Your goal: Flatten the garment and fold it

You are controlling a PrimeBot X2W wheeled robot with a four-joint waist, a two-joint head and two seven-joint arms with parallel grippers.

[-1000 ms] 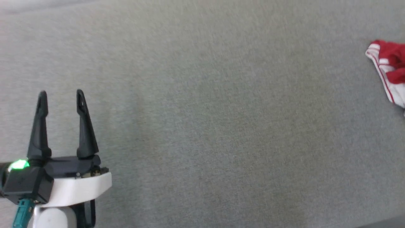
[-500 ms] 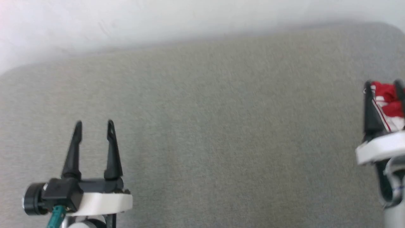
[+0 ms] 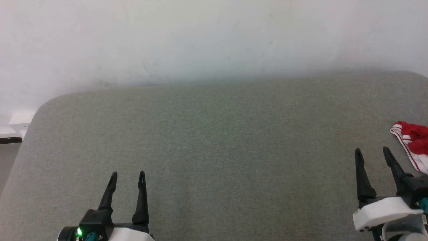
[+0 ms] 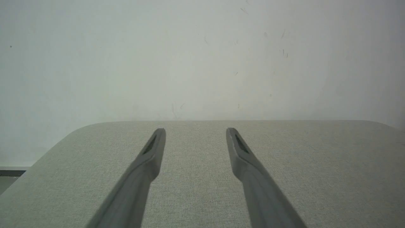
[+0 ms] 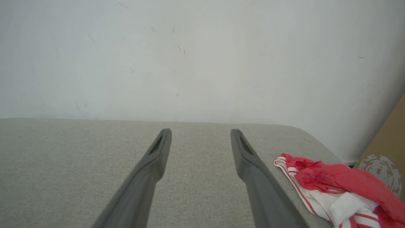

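Observation:
The garment [image 3: 414, 142], red with white parts and red-and-white striped trim, lies crumpled at the right edge of the grey fabric surface [image 3: 214, 140]. In the right wrist view the garment [image 5: 335, 186] is bunched just right of my right finger. My right gripper [image 3: 372, 151] is open with nothing between its fingers, a little to the left of the garment and apart from it. At the lower left my left gripper [image 3: 128, 174] hovers open and empty over bare fabric. The left gripper [image 4: 195, 130] and right gripper [image 5: 201, 131] both point toward the wall.
A pale wall [image 3: 200, 40] rises right behind the surface's far edge. The surface has rounded corners, one at the far left [image 3: 46, 100]. A brown cardboard panel [image 5: 387, 148] leans beyond the right corner, next to the garment.
The head camera has tilted up, so the wall and the surface's far edge have come into view. Both grippers now sit low in the picture, still open. The garment lies as before.

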